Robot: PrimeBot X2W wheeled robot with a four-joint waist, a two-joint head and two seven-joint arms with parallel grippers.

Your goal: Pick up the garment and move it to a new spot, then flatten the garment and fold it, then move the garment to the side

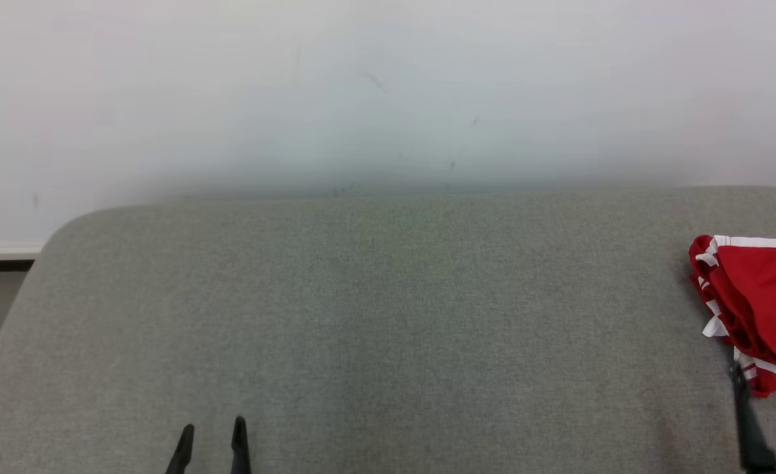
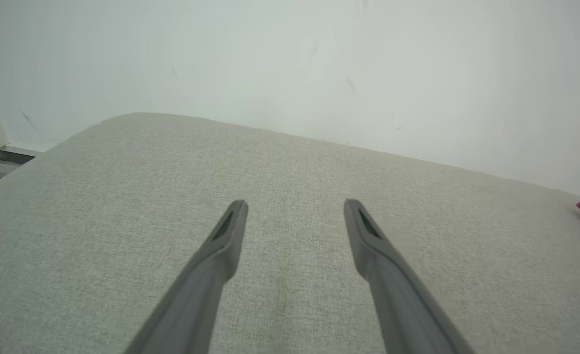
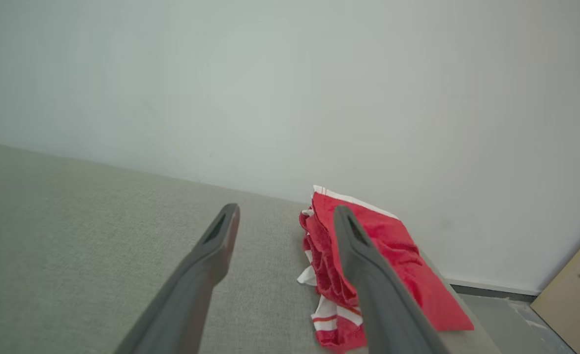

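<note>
Jaws of the left gripper [image 1: 213, 424] stand spread and empty over the near left of the grey fabric worktop [image 1: 388, 316]. Far over at the right edge lies the red garment [image 1: 763, 289], bunched, white trim showing. The right gripper [image 3: 286, 209] hangs at its near side, jaws parted, gripping nothing.

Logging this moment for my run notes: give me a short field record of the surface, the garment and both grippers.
surface: gray cushion against a white wall
garment: red with white trim, in a compact heap at the cushion's right end
left gripper: jaws open, holding nothing, over bare cushion far from the garment
right gripper: jaws open, right by the garment; contact cannot be told
stage: garment lies at the side, gripped by neither gripper
</note>
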